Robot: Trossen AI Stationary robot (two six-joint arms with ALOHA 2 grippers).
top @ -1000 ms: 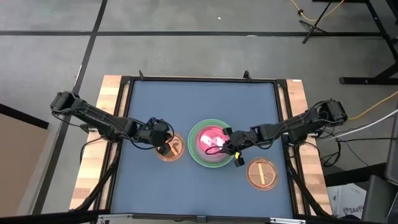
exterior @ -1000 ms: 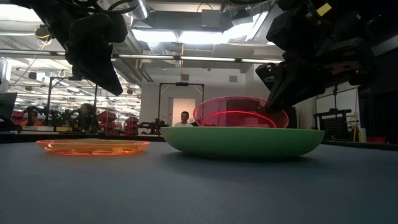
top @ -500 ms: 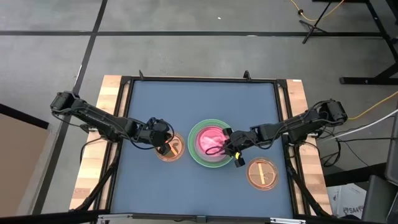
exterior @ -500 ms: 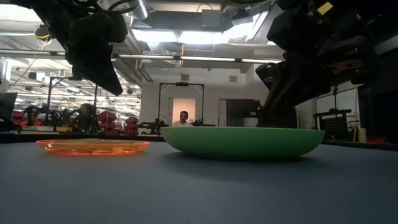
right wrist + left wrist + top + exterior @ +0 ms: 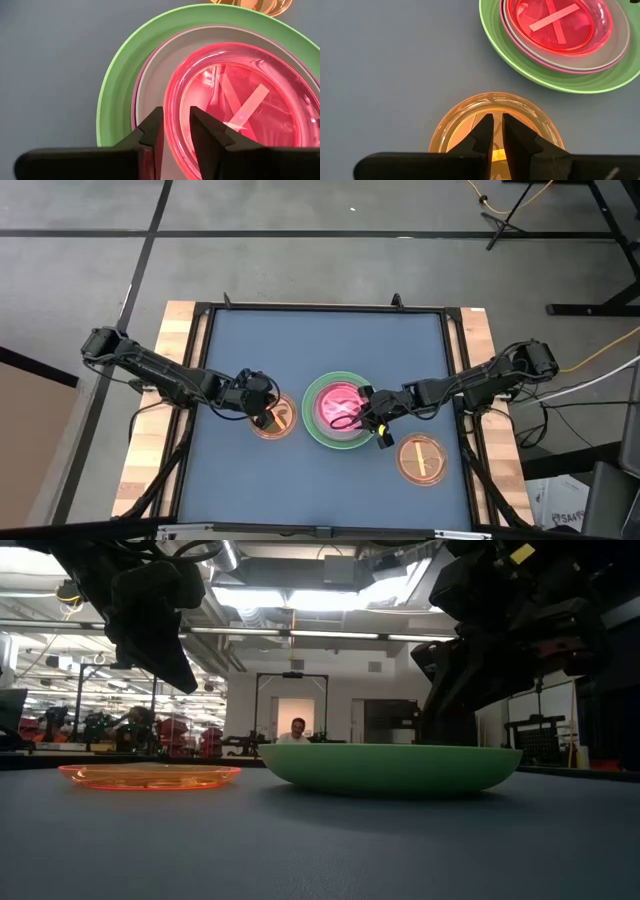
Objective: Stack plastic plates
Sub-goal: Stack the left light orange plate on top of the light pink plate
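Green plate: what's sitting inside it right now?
The green plate holds a magenta plate, a pale grey plate and a pink plate on top. Whether a second pink plate lies beneath cannot be seen.

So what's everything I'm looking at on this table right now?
Green plate: one, large, green, table centre, bottom of the stack.
Magenta plate: one, only its rim shows, inside the green.
Pale grey plate: one, inside the magenta.
Pink plate: at least one, translucent, top of the stack.
Orange plates: two, translucent; one left of the stack, one to its right.
Table: one, blue-grey mat.
Person: one, far background.
Left gripper: over the left orange plate.
Right gripper: opening at the pink plate's rim.
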